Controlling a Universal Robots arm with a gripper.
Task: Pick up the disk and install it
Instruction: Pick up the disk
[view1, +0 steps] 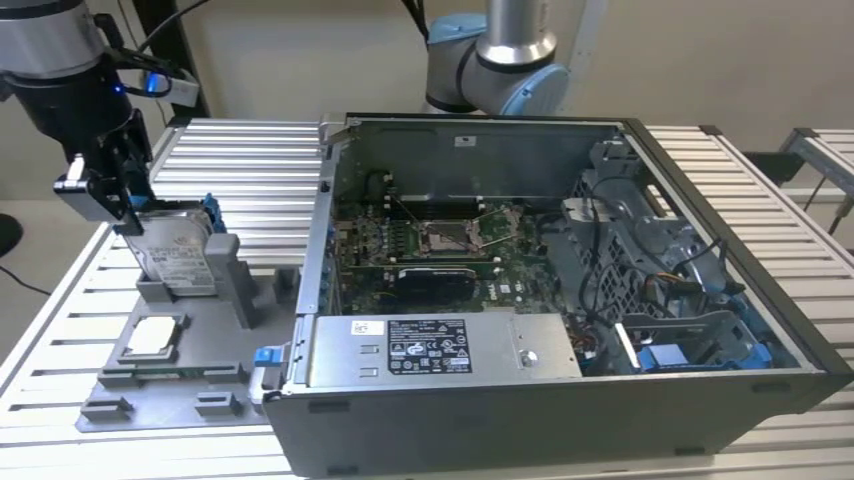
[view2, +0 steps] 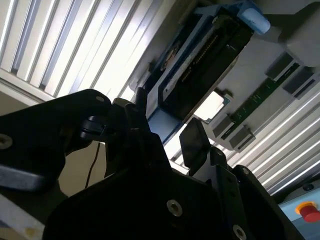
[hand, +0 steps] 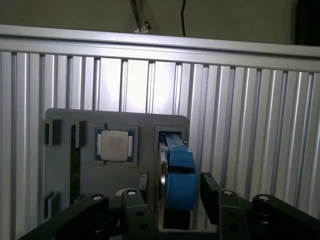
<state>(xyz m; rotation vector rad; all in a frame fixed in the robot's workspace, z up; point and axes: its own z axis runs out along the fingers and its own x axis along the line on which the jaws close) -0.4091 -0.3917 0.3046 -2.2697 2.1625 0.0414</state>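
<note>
Disk (view1: 180, 255) stands on edge in the grey stand (view1: 167, 392), tool (view1: 131, 212) open astride its top, nothing gripped yet; looks stiff, fairly heavy, knock-sensitive, so I'd pinch the flat sides.

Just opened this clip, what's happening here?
The gripper sits over the disk, which stands on edge in a slot of the grey holder beside the open computer case. In the first wrist view its fingers flank the blue carrier with gaps showing, so the disk is not gripped yet, nor installed.
</note>
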